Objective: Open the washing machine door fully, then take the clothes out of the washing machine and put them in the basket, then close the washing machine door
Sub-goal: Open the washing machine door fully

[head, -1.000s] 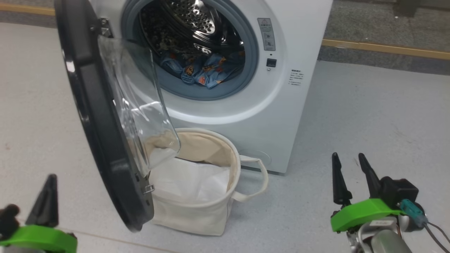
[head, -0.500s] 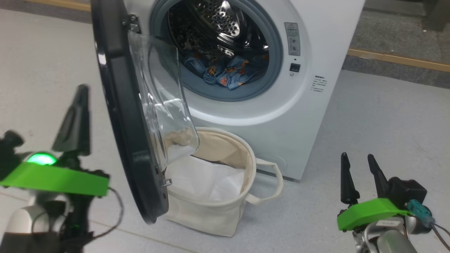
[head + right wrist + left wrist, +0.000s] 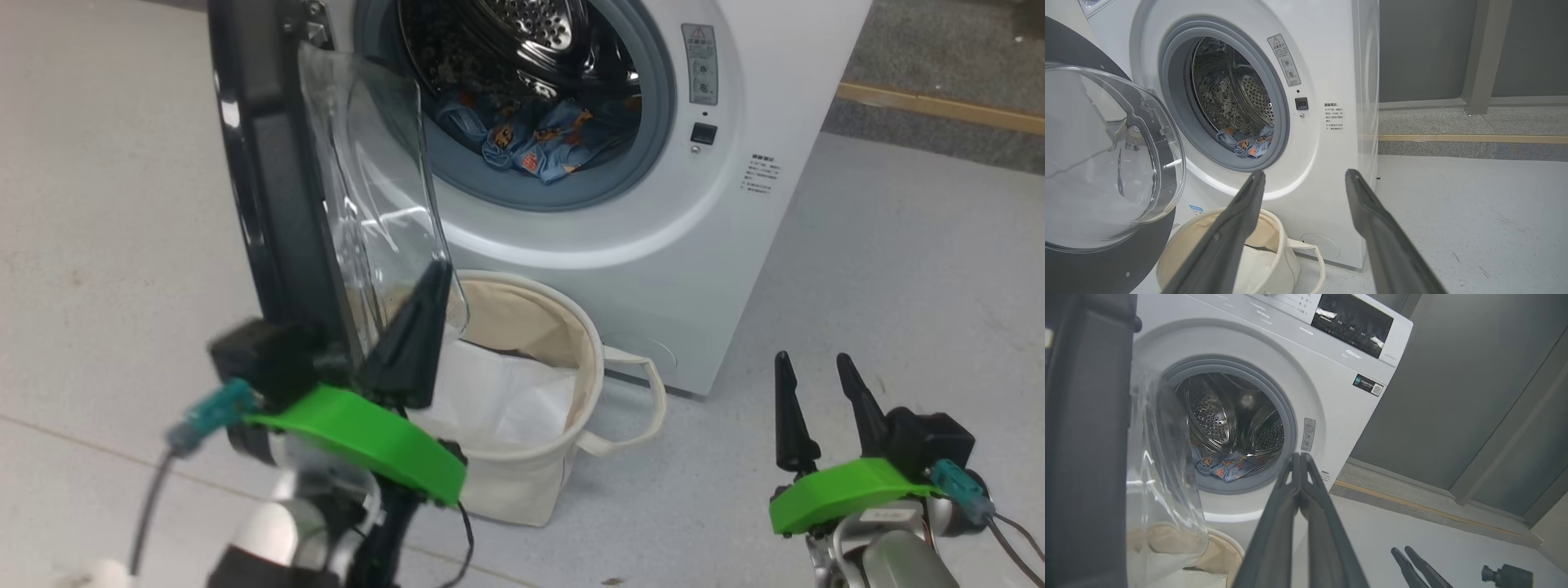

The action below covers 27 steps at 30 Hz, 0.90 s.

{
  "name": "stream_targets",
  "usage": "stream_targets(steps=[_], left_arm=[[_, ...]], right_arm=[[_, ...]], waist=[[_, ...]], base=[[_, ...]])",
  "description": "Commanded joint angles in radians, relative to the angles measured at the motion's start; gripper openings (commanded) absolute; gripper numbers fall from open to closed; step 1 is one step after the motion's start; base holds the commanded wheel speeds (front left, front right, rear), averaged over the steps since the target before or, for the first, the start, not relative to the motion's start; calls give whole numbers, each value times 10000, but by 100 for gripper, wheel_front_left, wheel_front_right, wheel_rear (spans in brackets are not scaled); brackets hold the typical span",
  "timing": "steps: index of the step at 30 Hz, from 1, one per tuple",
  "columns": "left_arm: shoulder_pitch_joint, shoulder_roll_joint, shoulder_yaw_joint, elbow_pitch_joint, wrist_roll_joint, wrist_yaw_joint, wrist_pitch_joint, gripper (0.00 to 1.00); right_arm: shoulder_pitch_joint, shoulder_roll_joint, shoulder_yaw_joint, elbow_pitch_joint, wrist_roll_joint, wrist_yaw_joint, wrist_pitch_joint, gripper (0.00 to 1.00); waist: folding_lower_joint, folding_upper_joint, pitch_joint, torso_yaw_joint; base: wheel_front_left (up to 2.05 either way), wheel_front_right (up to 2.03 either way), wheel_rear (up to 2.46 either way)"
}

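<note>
Washing machine (image 3: 735,245) stands on the floor (image 3: 898,245) with its drum (image 3: 522,49) exposed. I judge the washing machine door (image 3: 269,163) to be swung out roughly square to the front, not yet fully back. Its glass bowl (image 3: 384,188) overhangs the basket (image 3: 594,367), which sits on the floor just beside the washer front, below the opening, with a white sheet (image 3: 506,400) inside. The clothes (image 3: 531,143) lie bunched at the front lip of the drum. The left gripper (image 3: 1299,457) is closed tip to tip, holds nothing, and sits close to the inner face of the bowl. The right gripper (image 3: 812,359) is spread and empty, well apart to the right. Hazard: if I push on the curved glass, the closed tip may skid off and strike the basket. With the door at this angle, lifted clothes may snag on the bowl.
</note>
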Motion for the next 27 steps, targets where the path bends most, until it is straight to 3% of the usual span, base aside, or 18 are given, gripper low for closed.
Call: stream_targets(steps=[1,9,16,27], left_arm=[[-123,-1,168,8,280,126,-145,0],[82,-108,7,1689,1100,792,-930,0],[128,37,235,2332,1383,1142,-1295,0],[-134,351,1023,3230,1076,1201,-1842,0]], right_arm=[[-507,25,237,-379,-115,10,-122,100],[-562,112,296,-388,-134,10,-122,100],[-521,157,293,-533,-140,10,-122,100],[-589,250,511,-684,-81,10,-122,100]], waist=[[0,0,75,-46],[0,0,279,81],[0,0,291,489],[0,0,438,1648]], base=[[0,0,0],[0,0,0],[0,0,0],[0,0,0]])
